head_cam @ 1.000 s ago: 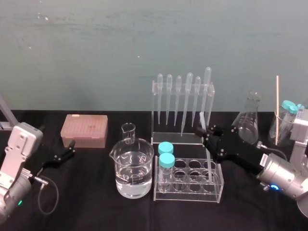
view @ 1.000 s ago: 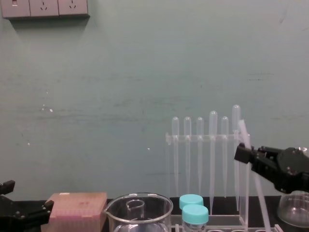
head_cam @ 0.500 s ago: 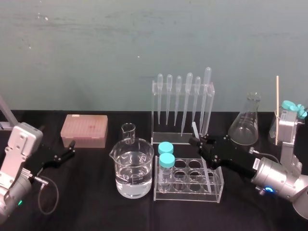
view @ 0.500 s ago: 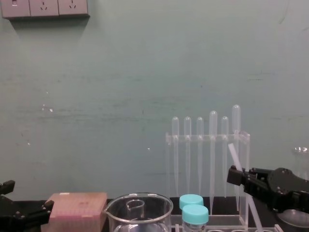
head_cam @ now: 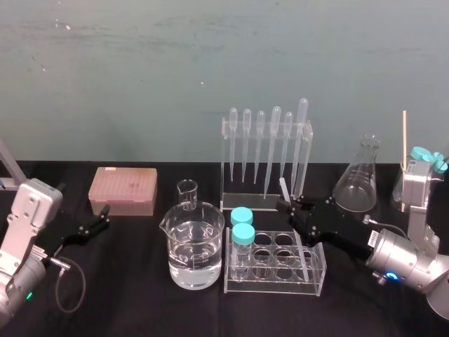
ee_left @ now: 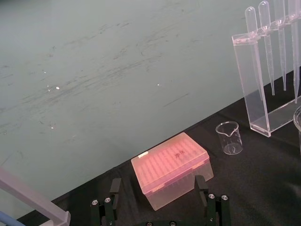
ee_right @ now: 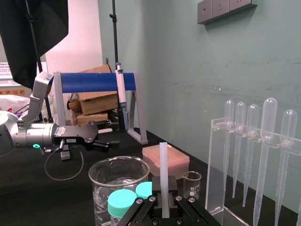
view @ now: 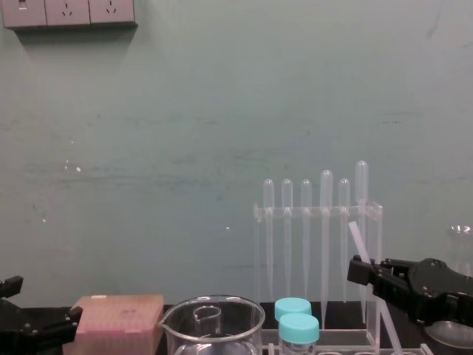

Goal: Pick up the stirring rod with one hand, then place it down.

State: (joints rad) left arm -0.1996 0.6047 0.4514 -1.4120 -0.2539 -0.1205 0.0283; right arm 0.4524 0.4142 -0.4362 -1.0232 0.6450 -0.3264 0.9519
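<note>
left gripper (head_cam: 104, 217): parked way over on the left of the black worktop (head_cam: 140, 302), just on the near side of the pink tip box (head_cam: 123, 189). Jaws are spread with nothing between them. It's well apart from the rod, so it's not the arm for this one imo.

beakers: the small beaker (head_cam: 186, 194) sits just behind the big beaker (head_cam: 195, 246) of water, left of the middle. Neither touches the rod.

tube rack (head_cam: 275, 279): clear rack on the near side, in the middle. There are two blue-capped tubes (head_cam: 242, 225) at its left end and the other holes are open. The pipette stand (head_cam: 266, 151) is right behind it.

stirring rod (head_cam: 283, 188): over the right part of the tube rack, pinched in the right arm's jaws. It's thin, straight and milky-translucent, with even thickness and a blunt top. The long axis is near upright but tilted. The top leans left, and the lower length slants down to the right into the rack's right-hand end. Can't tell if the bottom tip touches anything.

right gripper (head_cam: 293, 208): reaches in from the right, jaws pressed onto the rod not far below its top. Most of the rod hangs under the grip.

what matters next: the rod is already in the jaws, so setting it down is all about that slanted lower end versus the rack. My guess is it could catch a hole rim.

flask (head_cam: 358, 182): far right, behind the right arm, apart from the rod.
</note>
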